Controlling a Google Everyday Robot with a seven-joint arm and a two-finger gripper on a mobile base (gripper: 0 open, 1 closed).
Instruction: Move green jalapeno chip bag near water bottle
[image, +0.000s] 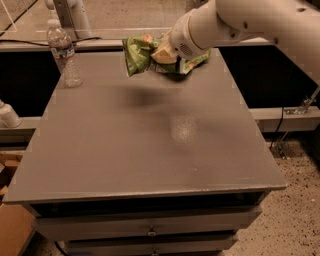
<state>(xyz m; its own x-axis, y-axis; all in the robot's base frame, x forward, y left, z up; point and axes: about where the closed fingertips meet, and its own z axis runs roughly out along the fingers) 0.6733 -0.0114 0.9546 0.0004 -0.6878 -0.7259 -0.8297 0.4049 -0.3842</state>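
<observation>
Gripper (159, 52) is up over the far middle of the table, clamped on the green jalapeno chip bag (134, 56). The bag is crumpled and sticks out to the left of the gripper, lifted clear of the surface, with its shadow (141, 96) on the tabletop just nearer. The white arm (235, 20) comes in from the far right. The water bottle (64, 56) stands upright at the far left corner of the grey table (150, 160), white cap on, left of the bag with bare tabletop between them. A second green bag (196, 61) peeks out under the arm just right of the gripper, mostly hidden. Drawer fronts (150, 225) sit below the near table edge, speckled floor (295, 220) at near right
</observation>
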